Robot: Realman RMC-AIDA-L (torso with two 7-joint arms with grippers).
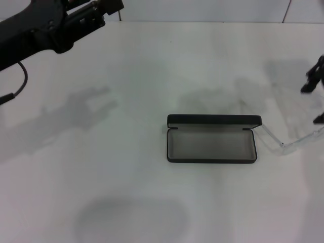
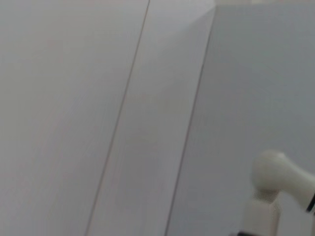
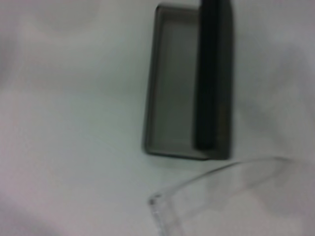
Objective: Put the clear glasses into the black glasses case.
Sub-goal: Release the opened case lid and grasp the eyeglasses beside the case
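Black glasses case (image 1: 211, 139) lies open mid-tabletop (image 1: 126, 152), lid upright along the far edge, grey lining bare. Clear glasses (image 1: 283, 139) sit just beside the case's right end, at the right gripper (image 1: 316, 83) near the right edge; its jaws are open, not pinching them. Left gripper (image 1: 98, 10) parked high at far left, jaws part open.

R hand (image 1: 318, 91) cut by frame edge; clear glasses (image 1: 283, 142) partly cropped.

No legible text or markings anywhere.
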